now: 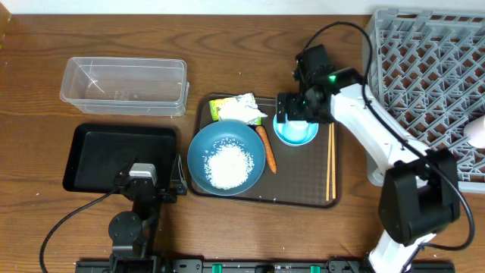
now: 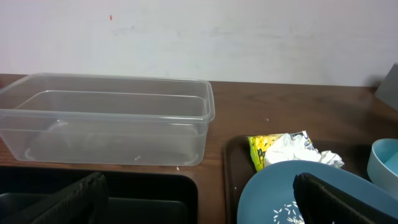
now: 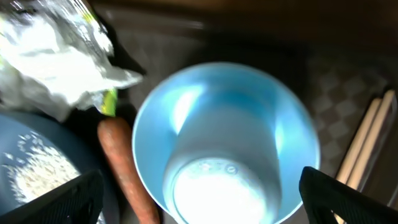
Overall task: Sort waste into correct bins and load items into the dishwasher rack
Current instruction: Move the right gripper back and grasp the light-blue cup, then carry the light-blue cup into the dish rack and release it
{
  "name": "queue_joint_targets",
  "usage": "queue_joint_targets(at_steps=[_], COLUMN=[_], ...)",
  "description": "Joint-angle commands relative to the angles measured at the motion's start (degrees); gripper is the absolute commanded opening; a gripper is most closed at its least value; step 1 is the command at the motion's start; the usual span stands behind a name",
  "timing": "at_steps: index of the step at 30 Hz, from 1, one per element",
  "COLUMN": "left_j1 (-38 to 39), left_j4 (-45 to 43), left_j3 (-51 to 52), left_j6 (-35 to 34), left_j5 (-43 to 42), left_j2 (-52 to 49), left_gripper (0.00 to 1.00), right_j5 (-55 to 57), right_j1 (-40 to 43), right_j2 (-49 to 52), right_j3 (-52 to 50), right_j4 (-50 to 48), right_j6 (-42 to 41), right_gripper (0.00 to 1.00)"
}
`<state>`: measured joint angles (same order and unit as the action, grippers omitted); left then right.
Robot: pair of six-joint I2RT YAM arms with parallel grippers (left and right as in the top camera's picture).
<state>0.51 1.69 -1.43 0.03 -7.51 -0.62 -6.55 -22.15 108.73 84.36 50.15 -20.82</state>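
Overhead, target: the cup inside your small light-blue bowl [image 1: 297, 133], which stands upright at the back right of the brown tray [image 1: 303, 199], directly beneath the right claw [image 1: 292, 114].
Overhead, nearer arm: the right one. The left claw [image 1: 173, 186] sits by the black tray [image 1: 98, 155], well apart from that bowl.
Overhead, destination: the dishwasher rack [image 1: 432, 76] lies to the bowl's right, past the chopsticks [image 1: 331, 163], whose long axis runs front to back.
Left wrist, claw: released, jaws wide, nothing between them.
Left wrist, surroundings: the clear container [image 2: 106, 118] is ahead, and the large blue bowl [image 2: 280, 193] with rice is low on the right.
Right wrist, claw: released, jaws spread either side of the bowl's mouth, gripping nothing.
Right wrist, obstacles: the carrot [image 3: 121, 168] lies just beside the bowl's left rim, perhaps touching, with the wrapper [image 3: 56, 56] beyond it.
Right wrist, judgement: expect your left finger to crowd the carrot on descent.
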Motion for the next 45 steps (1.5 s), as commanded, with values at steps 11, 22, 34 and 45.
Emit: queue_joint_targets(at_steps=[11, 22, 34, 45], left_j1=[0.17, 0.17, 0.17, 0.17], left_j4=[1.49, 1.49, 1.46, 1.49], left_j3=[1.2, 1.2, 1.2, 1.2], left_j6=[0.15, 0.15, 0.15, 0.15], left_j5=[-0.79, -0.79, -0.76, -0.79], left_j2=[0.33, 0.33, 0.33, 0.33], left_gripper=[0.98, 0.98, 0.98, 0.98], right_j5=[6.54, 5.7, 5.79, 13.97], right_j1=[-1.88, -1.7, 6.43, 33.94], right_j2=[4.33, 3.19, -6.82, -9.77], right_j3=[-0.33, 1.55, 20.85, 26.47], right_j4=[1.55, 3.67, 14.64, 8.83], right_j6=[-2.38, -2.45, 3.48, 7.17], right_gripper=[0.85, 0.55, 0.5, 0.55])
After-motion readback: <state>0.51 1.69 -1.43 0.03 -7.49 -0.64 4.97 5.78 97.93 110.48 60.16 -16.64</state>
